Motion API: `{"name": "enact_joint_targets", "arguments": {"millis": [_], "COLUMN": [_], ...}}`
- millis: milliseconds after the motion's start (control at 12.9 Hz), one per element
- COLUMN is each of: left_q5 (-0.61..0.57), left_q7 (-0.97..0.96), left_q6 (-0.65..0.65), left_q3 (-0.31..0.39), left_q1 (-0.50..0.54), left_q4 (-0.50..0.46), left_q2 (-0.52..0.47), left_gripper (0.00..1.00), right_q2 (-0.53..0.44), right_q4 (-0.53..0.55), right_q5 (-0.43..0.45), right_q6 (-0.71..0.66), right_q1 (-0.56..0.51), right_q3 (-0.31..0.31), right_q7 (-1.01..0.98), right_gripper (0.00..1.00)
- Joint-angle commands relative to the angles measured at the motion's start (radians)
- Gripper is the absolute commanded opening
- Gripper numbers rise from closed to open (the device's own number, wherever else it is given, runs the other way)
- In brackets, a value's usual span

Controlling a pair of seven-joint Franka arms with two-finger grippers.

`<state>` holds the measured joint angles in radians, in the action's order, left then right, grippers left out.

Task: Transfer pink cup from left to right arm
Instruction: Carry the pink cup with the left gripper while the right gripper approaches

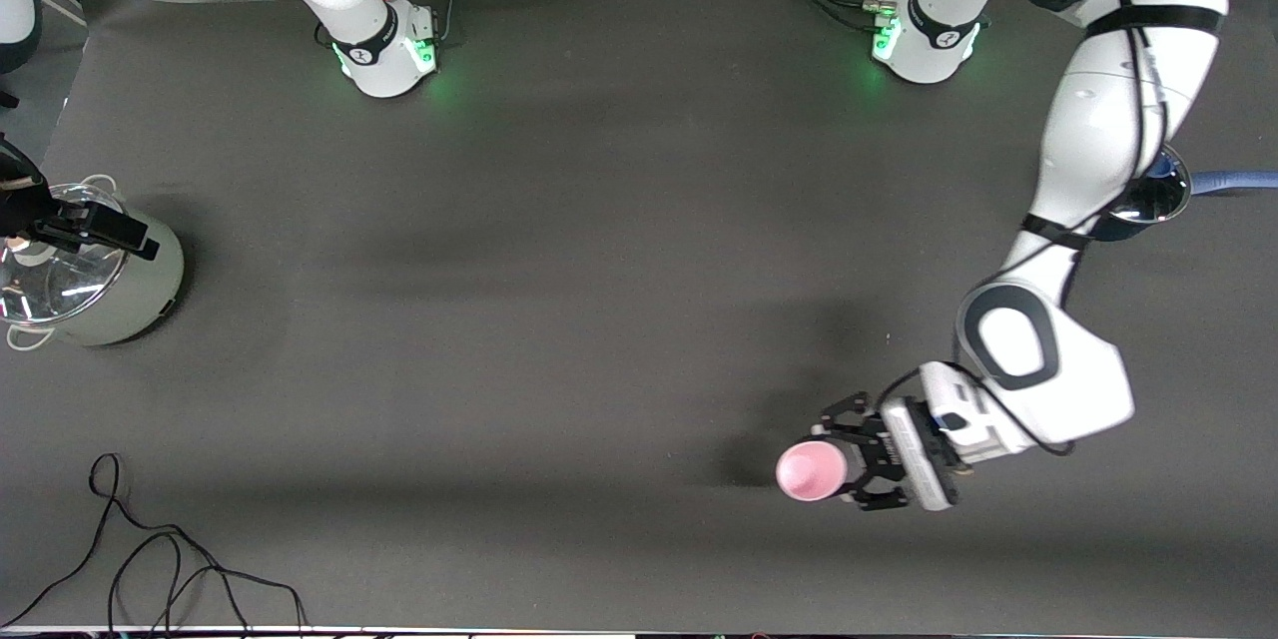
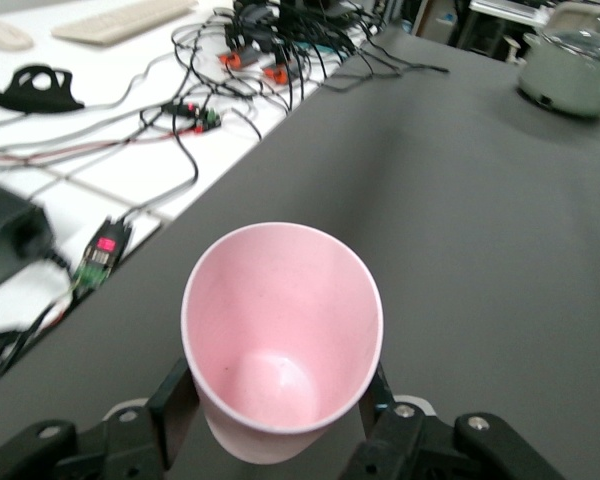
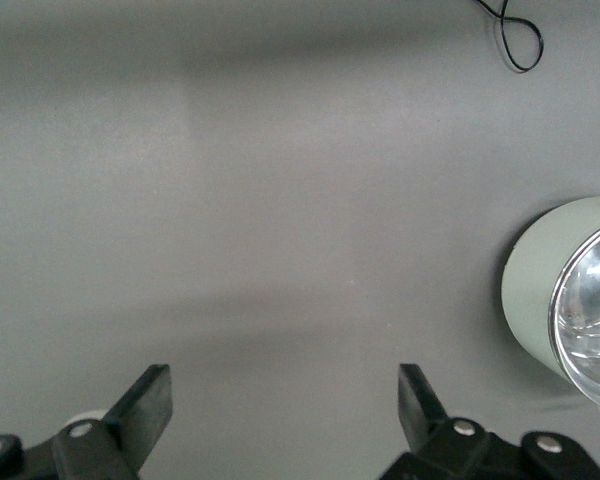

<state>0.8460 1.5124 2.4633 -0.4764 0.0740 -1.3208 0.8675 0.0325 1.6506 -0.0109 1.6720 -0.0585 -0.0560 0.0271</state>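
My left gripper (image 1: 837, 464) is shut on the pink cup (image 1: 809, 471) and holds it tilted, well above the table toward the left arm's end, close to the front camera. In the left wrist view the pink cup (image 2: 280, 330) sits between my black fingers (image 2: 175, 385) with its open mouth turned to the camera; the left gripper (image 2: 280, 395) grips its lower wall. My right gripper (image 3: 285, 400) is open and empty. It hangs over the table beside the pale-green pot (image 3: 540, 300); in the front view the right gripper (image 1: 60, 220) is over that pot.
The pale-green pot with a glass lid (image 1: 85, 275) stands at the right arm's end. A dark-blue pan with a blue handle (image 1: 1163, 190) lies under the left arm. A black cable (image 1: 150, 559) lies near the front edge.
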Motion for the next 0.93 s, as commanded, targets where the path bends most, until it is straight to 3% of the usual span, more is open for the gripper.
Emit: {"name": "enact_joint_targets", "arguments": {"millis": [0,467,856], "left_q5": [0.013,0.002,-0.018], "left_q7": [-0.099,-0.380,-0.405], "left_q6": [0.153,0.520,0.611], "left_q3": [-0.030,-0.021,-0.002], "left_q1": [-0.086,-0.347,-0.483], "left_q4": [0.020,0.055,0.087], "left_q2": [-0.001,-0.004,-0.008], "left_gripper": [0.05,0.02,0.00], "right_q2": [0.017,0.015,0.015], "right_q4": [-0.029,-0.029,-0.031], "right_q5": [0.009,0.009,0.006], "right_q6": [-0.008,-0.012,-0.011], "right_q1": [0.003,0.011,0.069], "right_q3": [0.002,0.008,0.010], "right_q7": [0.002,0.005,0.022], "right_gripper": [1.00,1.00,1.00]}}
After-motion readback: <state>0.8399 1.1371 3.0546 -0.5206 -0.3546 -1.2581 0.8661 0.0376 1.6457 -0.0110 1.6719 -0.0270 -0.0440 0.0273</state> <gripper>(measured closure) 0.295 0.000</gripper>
